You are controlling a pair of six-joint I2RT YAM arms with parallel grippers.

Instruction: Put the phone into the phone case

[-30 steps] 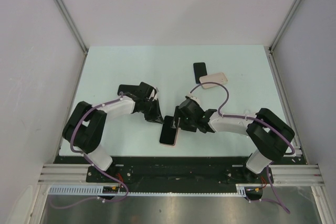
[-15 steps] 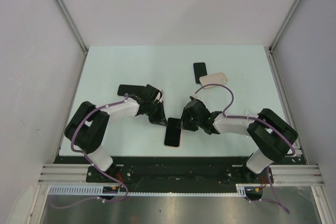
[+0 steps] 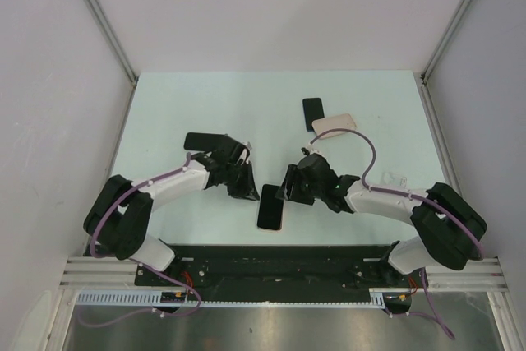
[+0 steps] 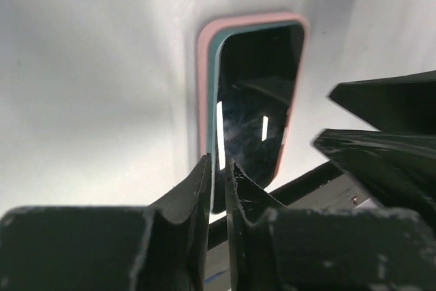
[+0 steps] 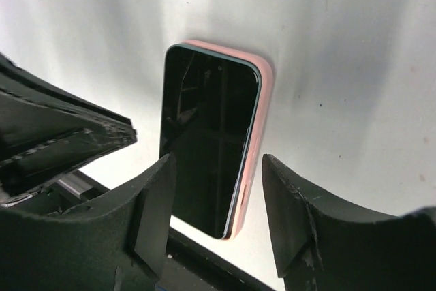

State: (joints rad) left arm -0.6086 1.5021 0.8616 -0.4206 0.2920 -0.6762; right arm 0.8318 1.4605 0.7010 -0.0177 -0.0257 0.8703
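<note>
- Phone [image 3: 270, 205] flat and screen-up on the pale table [image 3: 181, 104], lower middle of the top view, just above the dark rail [image 3: 288, 256] at the near edge.
- Seated inside the pink phone case [image 5: 263, 103]: pink rim showing round the dark glass in both wrist views, with a thin teal band between glass and rim along one long side.
- Pressed fully home at every corner or not: cannot tell.
- Left gripper [image 3: 246, 190] just left of the phone's upper end in the top view, arm reaching in from the lower left.
- In the left wrist view, fingers [image 4: 197, 189] drawn nearly together, only a thin slit between them, nothing clamped. Tips at the case's left long edge, low in the frame; touching it or not, impossible to tell.
- Right gripper [image 3: 288, 190] just right of the phone's upper end, facing the left one across it.
- In the right wrist view, jaws spread well apart, one finger on each side of the phone's lower end in the frame, not closed on it.
- Upper middle of the top view, well apart from both grippers: second black phone [image 3: 312, 113] with a beige case [image 3: 334, 124] just beside it, seemingly touching.
- Flat black item [image 3: 205, 140] by the left forearm, up and left of the grippers; kind unclear.
</note>
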